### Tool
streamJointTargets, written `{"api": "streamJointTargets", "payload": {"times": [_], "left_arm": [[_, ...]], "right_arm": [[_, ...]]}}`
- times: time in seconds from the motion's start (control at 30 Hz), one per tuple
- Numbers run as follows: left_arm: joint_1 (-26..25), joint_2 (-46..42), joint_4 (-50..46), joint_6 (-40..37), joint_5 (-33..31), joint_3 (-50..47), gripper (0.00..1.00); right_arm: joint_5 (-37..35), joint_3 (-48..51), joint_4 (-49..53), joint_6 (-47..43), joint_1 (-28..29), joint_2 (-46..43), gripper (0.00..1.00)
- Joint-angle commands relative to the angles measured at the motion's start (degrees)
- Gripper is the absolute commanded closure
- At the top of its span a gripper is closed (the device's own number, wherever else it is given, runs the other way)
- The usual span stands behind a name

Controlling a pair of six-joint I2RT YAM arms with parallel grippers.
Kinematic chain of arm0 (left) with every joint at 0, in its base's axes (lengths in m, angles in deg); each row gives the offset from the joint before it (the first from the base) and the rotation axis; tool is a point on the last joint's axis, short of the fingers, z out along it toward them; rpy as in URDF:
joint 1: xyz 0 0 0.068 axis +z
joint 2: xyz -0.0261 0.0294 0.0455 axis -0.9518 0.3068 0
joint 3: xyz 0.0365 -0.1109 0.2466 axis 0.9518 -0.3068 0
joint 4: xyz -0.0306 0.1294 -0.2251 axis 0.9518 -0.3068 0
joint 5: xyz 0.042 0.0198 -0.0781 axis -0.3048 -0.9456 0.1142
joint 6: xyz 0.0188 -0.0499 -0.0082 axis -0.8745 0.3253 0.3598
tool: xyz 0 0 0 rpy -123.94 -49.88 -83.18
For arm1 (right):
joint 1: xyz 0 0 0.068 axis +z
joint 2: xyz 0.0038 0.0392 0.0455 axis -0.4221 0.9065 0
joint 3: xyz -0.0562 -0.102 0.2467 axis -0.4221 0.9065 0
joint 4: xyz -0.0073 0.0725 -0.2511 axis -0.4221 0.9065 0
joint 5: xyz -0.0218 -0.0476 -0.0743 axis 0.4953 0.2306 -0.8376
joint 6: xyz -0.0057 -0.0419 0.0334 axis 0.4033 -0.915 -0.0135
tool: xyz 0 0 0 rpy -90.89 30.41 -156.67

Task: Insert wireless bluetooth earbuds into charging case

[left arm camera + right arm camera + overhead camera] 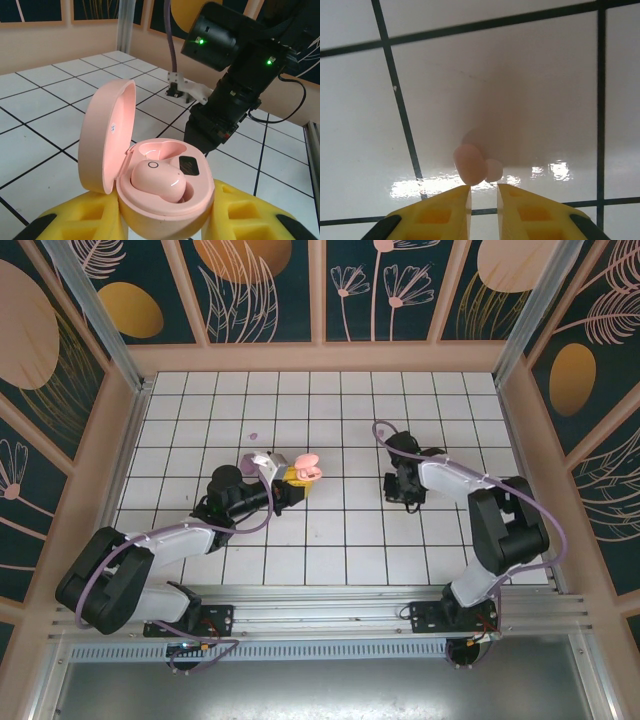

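Item: 1 loose earbud (470, 164), pink, on the tile just beyond the right gripper (484, 200) tips, slightly left of their narrow, empty gap, long axis roughly crosswise. Right arm nearer; left gripper (167, 225) clamps the open case (107, 135), 1 seated earbud (157, 180) inside.

Counting off from here: two arms in shot, left arm (190, 538) and right arm (470, 490). One pink case (165, 215), lid up. One pink earbud (157, 180) seated inside it, a second pink earbud (469, 162) lying on the tile. That's two pink. One tiny lilac bit (253, 436) on the floor.
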Motion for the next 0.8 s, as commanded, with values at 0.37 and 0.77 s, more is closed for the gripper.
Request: {"api": "streamJointTargets", "payload": {"times": [0.37, 0.77], "left_arm": [[-0.11, 2.18, 0.96, -0.01, 0.86, 2.7, 0.91], [-0.11, 2.37, 0.7, -0.19, 0.83, 3.0, 0.9]], "right_arm": [[-3.58, -6.06, 4.73, -6.55, 1.95, 3.03, 0.79], [-4.17, -7.25, 5.27, -10.45, 2.26, 4.53, 0.77]]}}
